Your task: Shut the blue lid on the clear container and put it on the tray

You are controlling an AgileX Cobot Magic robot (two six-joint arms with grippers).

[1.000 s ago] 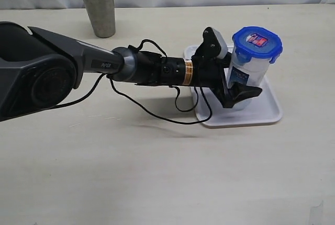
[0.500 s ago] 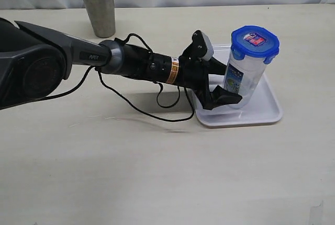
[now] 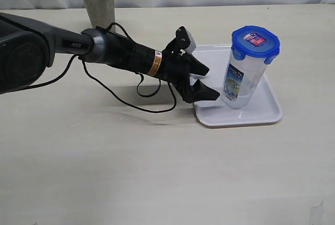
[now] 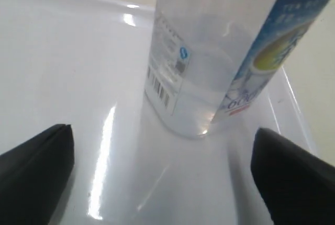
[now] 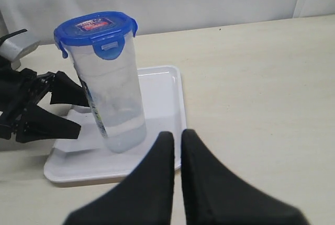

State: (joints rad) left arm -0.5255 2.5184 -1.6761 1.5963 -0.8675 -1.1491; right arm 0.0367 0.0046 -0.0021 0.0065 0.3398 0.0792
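- The container [image 3: 242, 81] stands upright on the tray [image 3: 264, 116], near its middle.
- The lid [image 3: 255, 42] sits flat on the container's mouth.
- The tray lies on the desk [image 3: 157, 172], right of centre in the exterior view.
- The left jaws stand wide and hold nothing, low over the tray's left edge, just beside the container but apart from it.
- The right jaws are pressed together and empty, over the desk near the tray.
- A steel cup [image 3: 98, 6] stands well apart, behind the left arm [image 3: 118, 53].
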